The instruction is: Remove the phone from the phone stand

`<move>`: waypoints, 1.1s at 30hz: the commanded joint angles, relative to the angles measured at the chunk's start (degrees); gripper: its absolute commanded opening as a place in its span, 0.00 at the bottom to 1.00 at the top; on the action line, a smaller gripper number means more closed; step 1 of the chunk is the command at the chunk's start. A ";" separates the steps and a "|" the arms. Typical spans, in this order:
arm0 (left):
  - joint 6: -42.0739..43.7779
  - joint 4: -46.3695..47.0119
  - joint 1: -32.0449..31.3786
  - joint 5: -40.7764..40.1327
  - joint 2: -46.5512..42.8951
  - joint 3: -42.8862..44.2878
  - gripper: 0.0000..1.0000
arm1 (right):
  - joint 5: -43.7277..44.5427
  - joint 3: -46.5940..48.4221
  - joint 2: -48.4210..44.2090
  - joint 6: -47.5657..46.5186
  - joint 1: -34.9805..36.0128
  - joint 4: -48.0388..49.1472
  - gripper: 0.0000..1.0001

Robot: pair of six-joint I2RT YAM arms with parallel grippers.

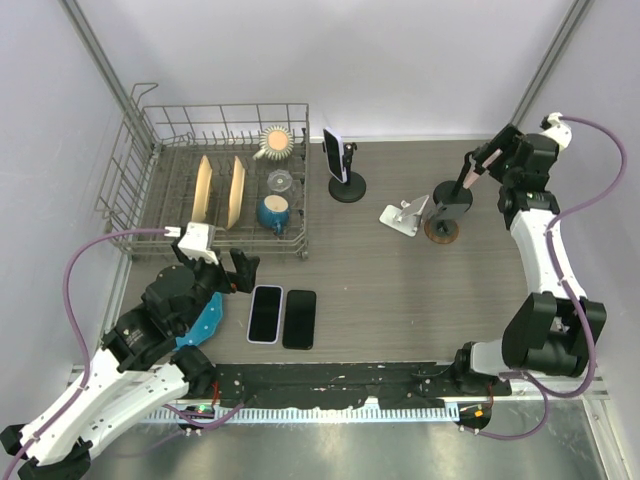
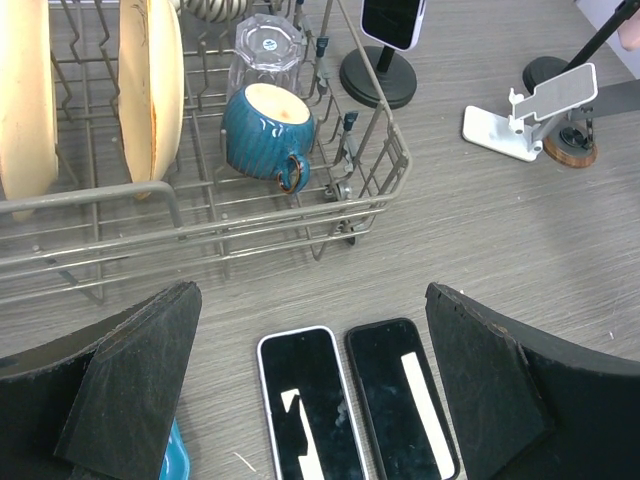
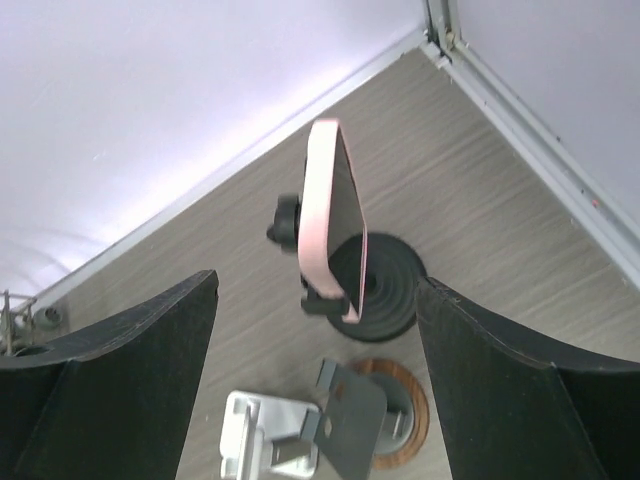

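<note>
Left gripper [image 1: 227, 273], lower left of the top view, stands spread and empty beside a white-rimmed phone [image 1: 265, 313] and a black phone [image 1: 299, 318] lying flat on the surface [image 1: 400, 300]. Upper right, the pink phone [image 1: 467, 181] sits in its black stand [image 1: 452, 196].

Left wrist view: nothing gripped.

Right wrist view: right gripper [image 3: 315, 285] spread either side of the pink phone, clear of it.

Assessment: removal outstanding.

The top view looks down from behind both arms over the whole desk [image 1: 400, 290]. The left wrist view faces forward past the left end effector [image 2: 310, 340]. The right wrist view looks closely down past the right end effector [image 3: 317, 330]. All share the white stand [image 1: 398, 217] [image 2: 495, 135] [image 3: 245, 425].
</note>
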 commanded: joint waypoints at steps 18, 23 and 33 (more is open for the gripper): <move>-0.47 2.38 0.55 -1.02 1.65 -0.21 1.00 | 15.45 13.72 10.32 -7.21 0.46 -0.04 0.14; -0.55 2.56 0.63 0.03 1.65 -0.21 1.00 | 26.26 12.32 4.25 -12.13 0.46 -2.50 0.01; -0.55 2.91 0.72 1.00 0.42 -0.29 1.00 | 31.47 5.99 -13.14 -10.21 0.46 -13.47 0.01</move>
